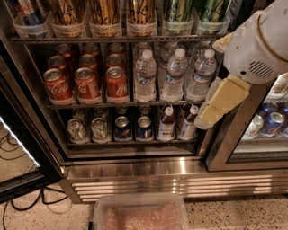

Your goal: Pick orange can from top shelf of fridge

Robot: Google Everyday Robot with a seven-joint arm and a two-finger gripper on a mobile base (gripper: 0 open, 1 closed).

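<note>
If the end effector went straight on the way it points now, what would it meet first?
The end effector, at the right of the fridge, points down and left, away from the orange can. Likely first in line is the small white-capped bottle on the lowest shelf, though depth is unclear.

Speckled floor (234, 216), clear plastic bin (140, 213) and black cables (28, 209) on it, end effector (219, 105) above, at right
</note>
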